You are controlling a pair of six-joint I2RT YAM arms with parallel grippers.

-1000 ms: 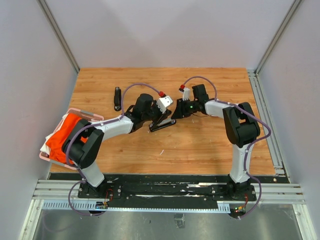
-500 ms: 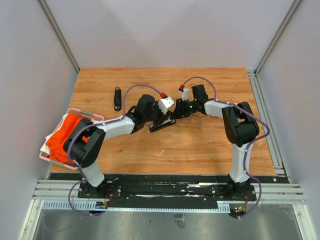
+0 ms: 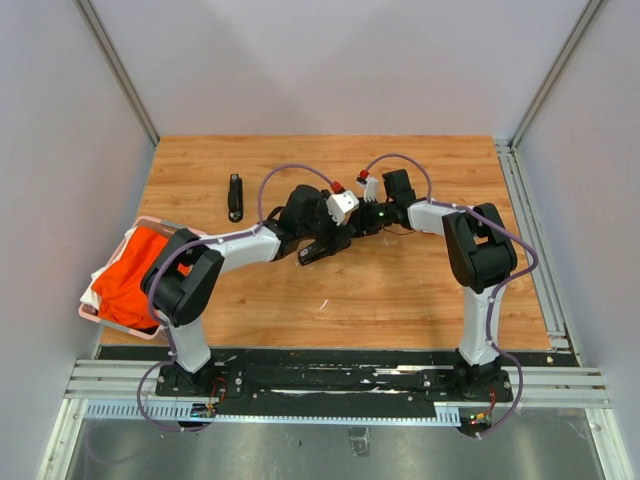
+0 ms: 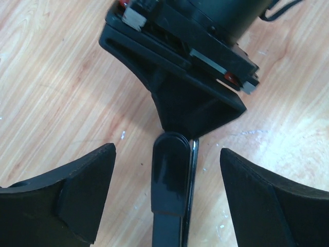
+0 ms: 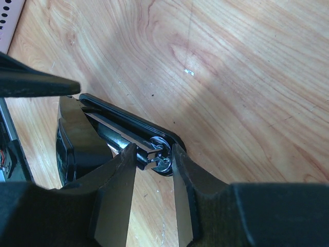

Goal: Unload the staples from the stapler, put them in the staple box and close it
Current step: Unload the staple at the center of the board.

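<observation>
The black stapler lies at the middle of the wooden table, its glossy top arm pointing at the left wrist camera. My left gripper stands open astride that arm, with wood showing on both sides between arm and fingers. My right gripper is shut on the stapler's rounded end, its fingertips pinching the silvery magazine rail and base there. The staples do not show clearly. A tiny silvery speck lies on the wood, and I cannot tell what it is.
A second small black tool lies at the back left. A pink basket with orange cloth hangs off the table's left edge. Metal rails run along the right side.
My left gripper has let go of the stapler and opened wide, and its wrist has shifted right toward the right gripper. The right gripper has held still.
</observation>
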